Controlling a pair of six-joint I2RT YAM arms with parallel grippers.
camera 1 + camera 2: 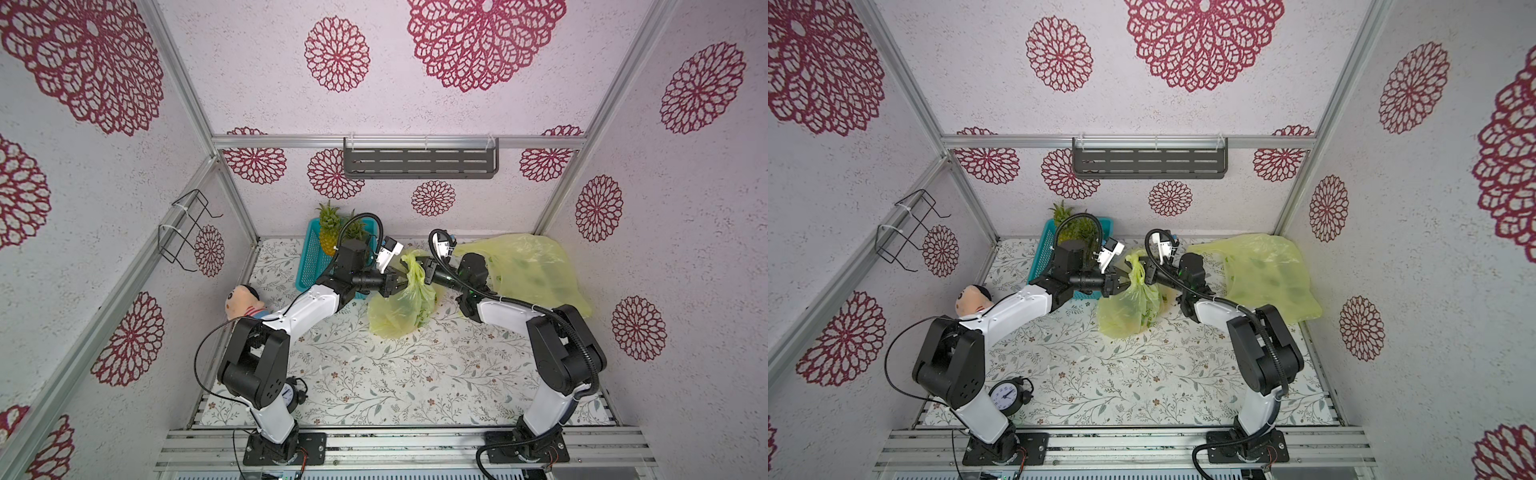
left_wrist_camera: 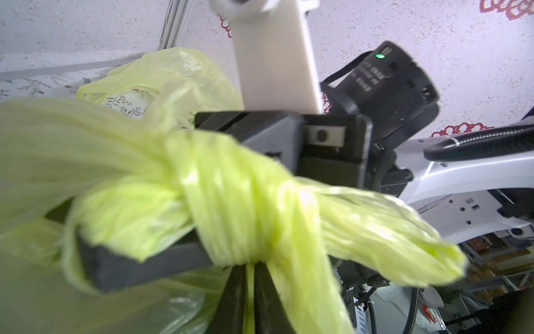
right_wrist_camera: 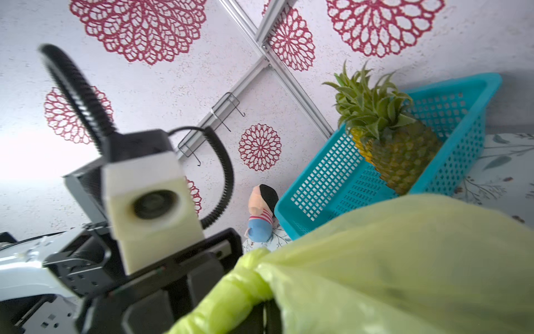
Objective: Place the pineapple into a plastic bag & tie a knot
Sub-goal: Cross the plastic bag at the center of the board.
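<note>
Thin glossy yellow-green plastic bag (image 1: 399,309), perforated turquoise plastic basket (image 3: 332,179), rough-skinned pineapple (image 3: 404,156), matt floral table cover (image 1: 374,374)

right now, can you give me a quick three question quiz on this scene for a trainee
1. True or false: the basket is empty.
2. How many pineapples stand in it?
3. The left gripper is: A) wide open, B) shut on the bag, C) holding a pineapple.

Key: 1 false, 2 two, 3 B.
</note>
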